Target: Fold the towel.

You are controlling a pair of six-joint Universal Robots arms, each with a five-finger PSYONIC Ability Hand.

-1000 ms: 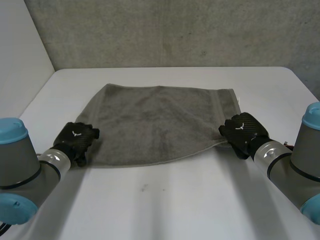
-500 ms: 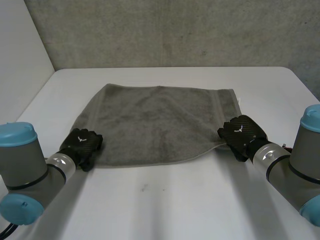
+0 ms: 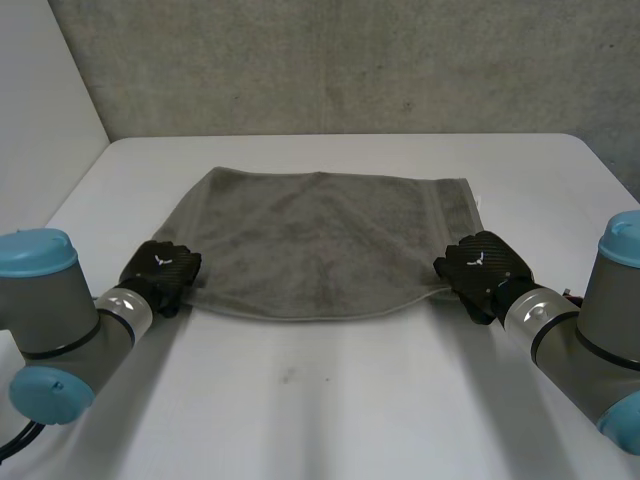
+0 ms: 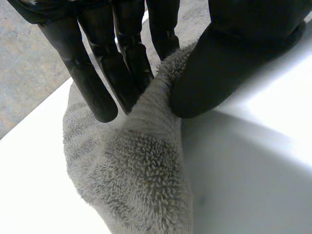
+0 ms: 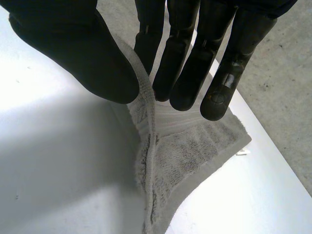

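Observation:
A grey towel point(image 3: 310, 240) lies spread on the white table point(image 3: 330, 400). My left hand point(image 3: 160, 275) is at its near left corner. In the left wrist view the thumb point(image 4: 214, 63) and fingers point(image 4: 122, 63) pinch a raised fold of the towel point(image 4: 141, 165). My right hand point(image 3: 482, 268) is at the near right corner. There the thumb point(image 5: 83, 58) and fingers point(image 5: 190, 63) pinch the towel's hem point(image 5: 165, 161), lifted off the table.
A grey wall point(image 3: 350, 60) stands behind the table's far edge. A white wall point(image 3: 40, 110) rises at the left. Bare table stretches in front of the towel's near edge.
My left hand has closed on the near left corner and pulled it slightly up and inward. The towel's near edge has lifted. The right hand keeps its pinch, barely moved.

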